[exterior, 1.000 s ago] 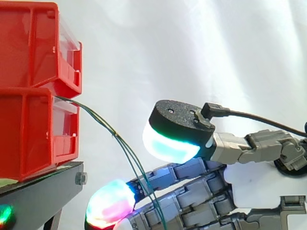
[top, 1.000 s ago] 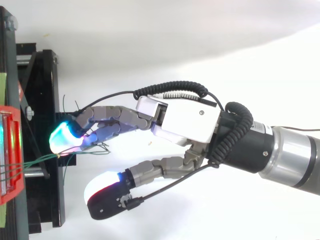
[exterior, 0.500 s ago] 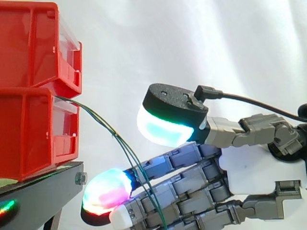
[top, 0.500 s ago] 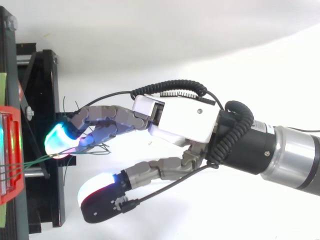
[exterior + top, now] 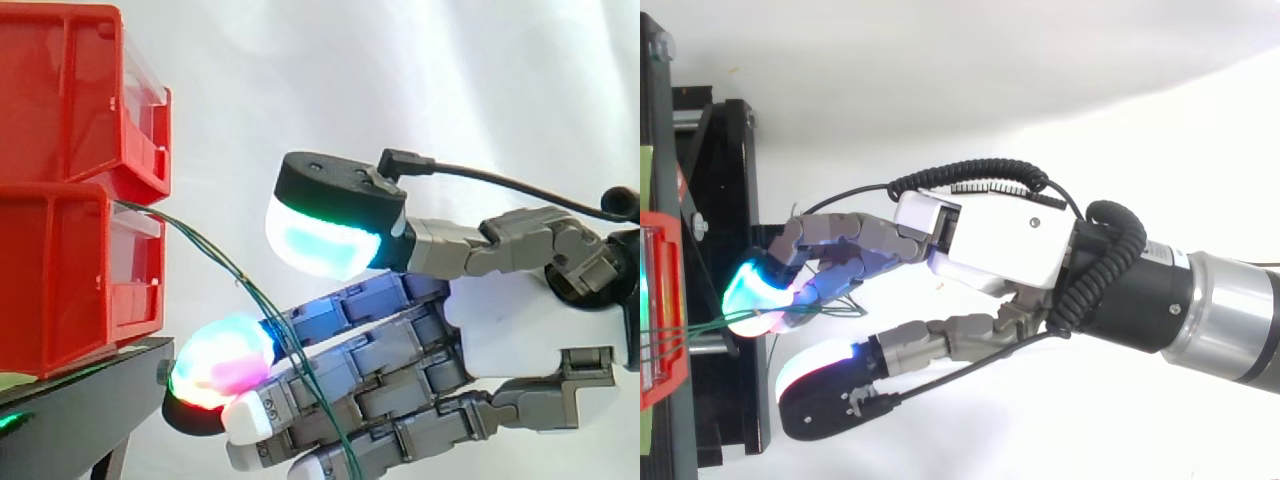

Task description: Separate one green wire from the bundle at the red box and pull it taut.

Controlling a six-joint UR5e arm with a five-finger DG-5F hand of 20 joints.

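Reaching into the green wires (image 5: 200, 240) is the step in hand. They leave the front of the lower red box (image 5: 60, 280), which sits on the black stand (image 5: 80, 400), and sag down across the fingers (image 5: 380, 350). The hand (image 5: 520, 330) is released: fingers nearly straight, glowing tips close to the stand, thumb (image 5: 325, 215) held well above them. Nothing looks pinched, and no single wire appears parted from the bundle yet. Next, I judge, one strand must be caught between thumb and a fingertip, then drawn away from the box until straight.
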